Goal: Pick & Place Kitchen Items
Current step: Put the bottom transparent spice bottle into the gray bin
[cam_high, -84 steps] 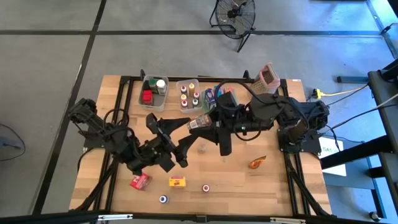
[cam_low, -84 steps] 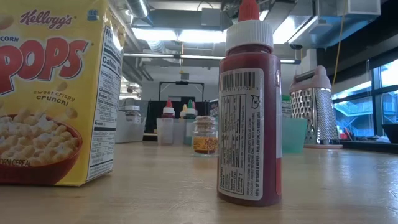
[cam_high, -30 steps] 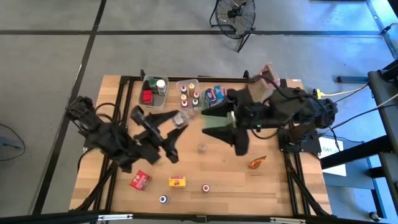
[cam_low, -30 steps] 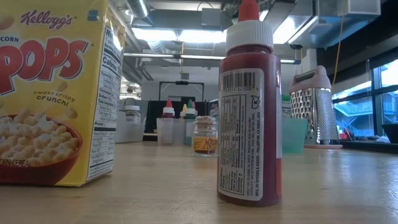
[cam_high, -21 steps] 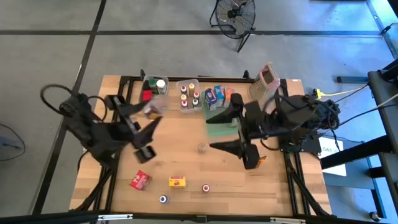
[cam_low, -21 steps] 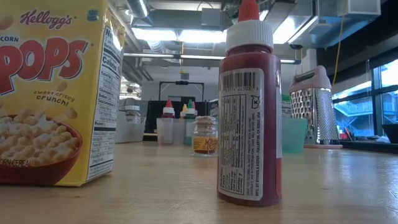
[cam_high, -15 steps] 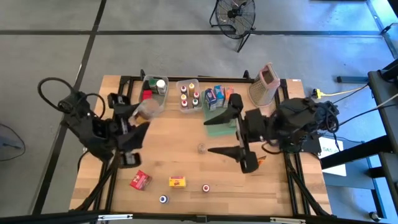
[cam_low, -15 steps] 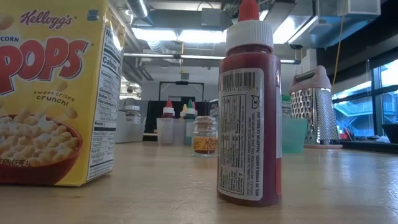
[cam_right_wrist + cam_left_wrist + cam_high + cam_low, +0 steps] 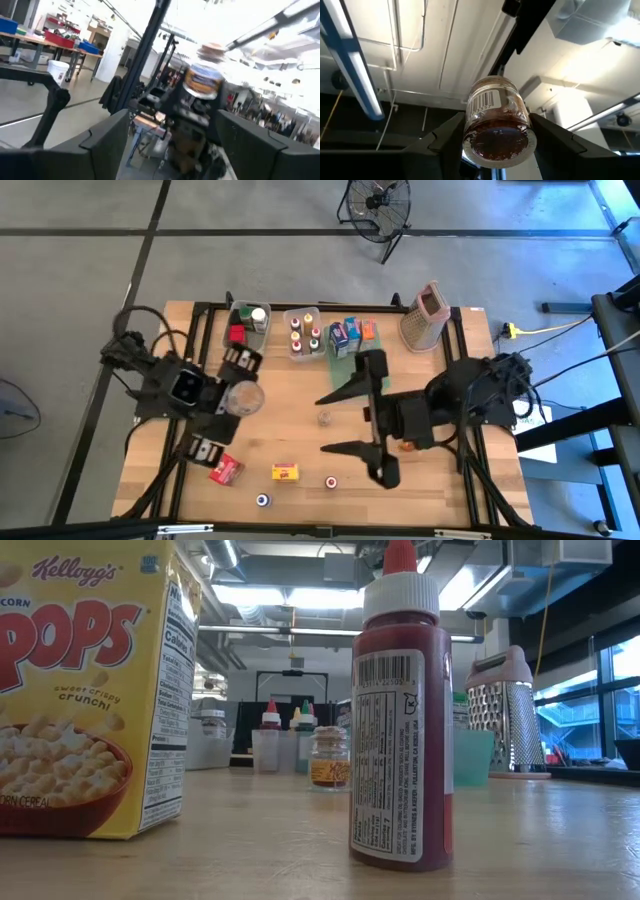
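The bench is pale wood planks in a black frame, standing on a grey concrete floor crossed by dark lines; a floor fan stands beyond it. From bench height the room behind shows ceiling lights, pipes and windows.

The box grater stands upright at the far edge. Along that edge, toward the left arm from the grater, come a flat green tray with a blue carton and an orange carton at its far end, then a clear bin of small bottles with coloured caps, then a second clear bin with a white-lidded jar, a dark one and something red.

Well in front of the grater, mid-bench, a small jar stands alone. Along the near edge, farthest from the grater, lie a red carton, a yellow carton and two little squeeze bottles. In the low view the yellow cereal box and a red sauce bottle stand close to the camera.

The left claw, far across the bench from the grater, points upward and is clamped on a clear spice jar of reddish-brown contents. The right claw is spread wide and holds nothing, hanging over the small jar.
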Robot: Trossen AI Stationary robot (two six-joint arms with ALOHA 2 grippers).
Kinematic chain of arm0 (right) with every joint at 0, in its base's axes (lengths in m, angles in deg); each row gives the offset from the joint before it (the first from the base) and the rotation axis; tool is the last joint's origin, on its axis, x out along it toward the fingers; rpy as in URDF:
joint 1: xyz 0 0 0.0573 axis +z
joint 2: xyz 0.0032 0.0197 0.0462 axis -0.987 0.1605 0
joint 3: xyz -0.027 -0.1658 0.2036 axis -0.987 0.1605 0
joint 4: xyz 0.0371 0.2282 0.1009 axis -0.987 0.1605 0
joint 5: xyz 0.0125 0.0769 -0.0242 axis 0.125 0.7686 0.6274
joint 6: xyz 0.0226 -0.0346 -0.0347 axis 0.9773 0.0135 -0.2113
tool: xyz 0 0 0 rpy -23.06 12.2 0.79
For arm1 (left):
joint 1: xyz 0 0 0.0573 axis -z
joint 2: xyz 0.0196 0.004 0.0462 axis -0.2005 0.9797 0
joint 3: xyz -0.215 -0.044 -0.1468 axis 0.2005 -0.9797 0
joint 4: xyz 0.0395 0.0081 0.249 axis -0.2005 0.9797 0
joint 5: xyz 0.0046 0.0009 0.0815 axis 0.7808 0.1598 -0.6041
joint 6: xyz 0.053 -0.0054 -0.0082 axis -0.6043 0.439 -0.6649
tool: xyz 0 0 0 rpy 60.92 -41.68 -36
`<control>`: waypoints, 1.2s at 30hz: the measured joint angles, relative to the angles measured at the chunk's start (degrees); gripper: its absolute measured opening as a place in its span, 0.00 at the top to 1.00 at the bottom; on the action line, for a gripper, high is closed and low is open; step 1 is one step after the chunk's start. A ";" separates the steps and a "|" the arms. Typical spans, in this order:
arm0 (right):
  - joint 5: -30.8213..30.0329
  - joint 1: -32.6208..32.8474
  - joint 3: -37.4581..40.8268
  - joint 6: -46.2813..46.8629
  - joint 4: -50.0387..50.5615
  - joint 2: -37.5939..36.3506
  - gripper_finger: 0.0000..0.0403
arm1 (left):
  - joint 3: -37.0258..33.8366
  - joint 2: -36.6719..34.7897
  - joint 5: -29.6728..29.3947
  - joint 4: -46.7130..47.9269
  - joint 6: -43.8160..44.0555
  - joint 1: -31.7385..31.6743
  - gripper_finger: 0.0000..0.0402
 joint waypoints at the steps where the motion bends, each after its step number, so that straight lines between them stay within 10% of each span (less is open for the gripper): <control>1: 0.02 0.02 0.00 -0.35 -1.41 0.57 0.27 | 0.00 0.78 0.44 -1.40 0.54 -0.62 0.52; 14: -8.46 0.48 0.00 -12.21 -6.87 3.47 0.29 | 0.09 6.18 3.21 -11.70 9.32 -4.63 0.52; 36: -7.83 -0.13 0.00 10.18 -11.67 3.01 0.29 | 0.09 6.60 7.98 -6.59 -0.58 -6.95 0.52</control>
